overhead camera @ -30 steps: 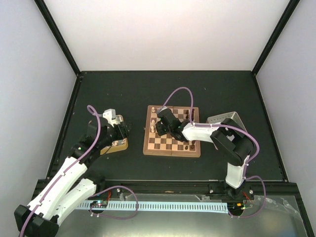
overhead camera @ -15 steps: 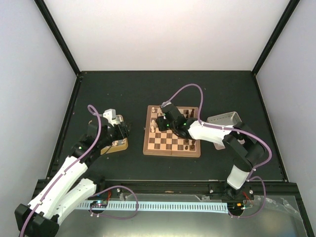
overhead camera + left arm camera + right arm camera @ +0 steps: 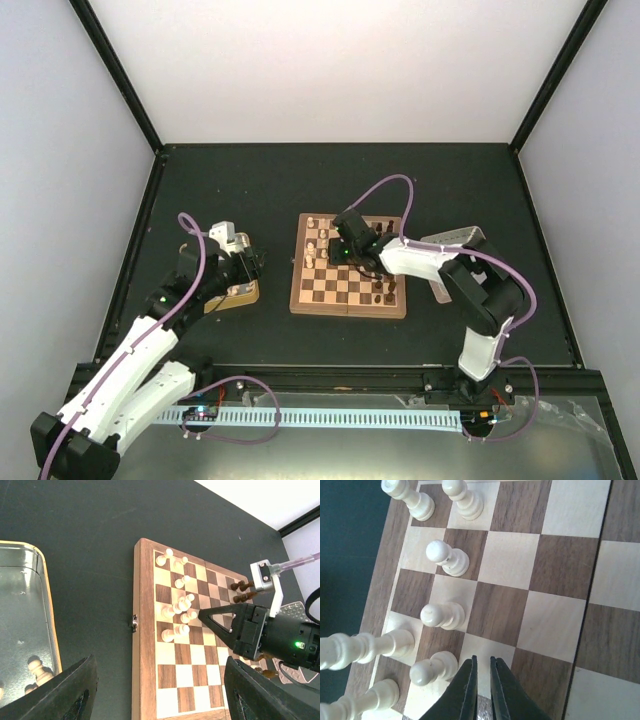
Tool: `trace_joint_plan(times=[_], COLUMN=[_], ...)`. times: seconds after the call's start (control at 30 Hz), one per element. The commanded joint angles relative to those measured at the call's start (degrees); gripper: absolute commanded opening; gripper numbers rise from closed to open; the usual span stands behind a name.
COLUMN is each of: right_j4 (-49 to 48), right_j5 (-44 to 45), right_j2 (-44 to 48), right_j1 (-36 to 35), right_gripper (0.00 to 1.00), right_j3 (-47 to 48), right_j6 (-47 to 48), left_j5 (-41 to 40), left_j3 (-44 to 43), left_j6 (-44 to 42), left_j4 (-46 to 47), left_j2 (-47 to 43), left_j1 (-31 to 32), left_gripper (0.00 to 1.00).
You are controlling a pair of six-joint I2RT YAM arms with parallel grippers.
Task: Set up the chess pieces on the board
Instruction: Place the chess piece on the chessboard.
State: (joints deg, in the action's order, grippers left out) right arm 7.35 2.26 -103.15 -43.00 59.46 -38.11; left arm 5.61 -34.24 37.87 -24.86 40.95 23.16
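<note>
From above, the right arm point(image 3: 420, 262) covers part of the board point(image 3: 320, 300) on its right side, and the chess pieces point(image 3: 311, 250) are too small to tell by kind. In the left wrist view the tin point(image 3: 25, 610) runs off the left and bottom edges, the board's near edge is cut away, and the left gripper point(image 3: 157, 692) shows only as two blurred dark fingers point(image 3: 62, 692). Close up, the tall pale pieces point(image 3: 360, 647) run out past the picture's edge.

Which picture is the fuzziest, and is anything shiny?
Right wrist view: the pale cream wooden chessmen nearest the lens look soft. Left wrist view: the gold-rimmed silvery tin shows pale glare, and the black fingers at the bottom corners are blurry. Top view: even light.
</note>
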Motion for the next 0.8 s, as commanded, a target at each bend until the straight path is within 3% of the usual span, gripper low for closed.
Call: trace_joint_plan(times=[0.0, 0.77], right_j4=[1.1, 2.6], right_j5=[-2.2, -3.2], right_j2=[-2.5, -8.2], right_j1=[0.4, 1.4], right_gripper=[0.09, 0.09], right_j3=[3.3, 7.7], right_j6=[-0.8, 0.7], left_j5=[0.9, 1.4], left_j3=[0.0, -0.3], left_j6=[-0.9, -1.0], left_j4=[0.4, 0.0], left_j2=[0.4, 0.7], left_j1=[-0.5, -0.7], left_gripper=[0.71, 0.71])
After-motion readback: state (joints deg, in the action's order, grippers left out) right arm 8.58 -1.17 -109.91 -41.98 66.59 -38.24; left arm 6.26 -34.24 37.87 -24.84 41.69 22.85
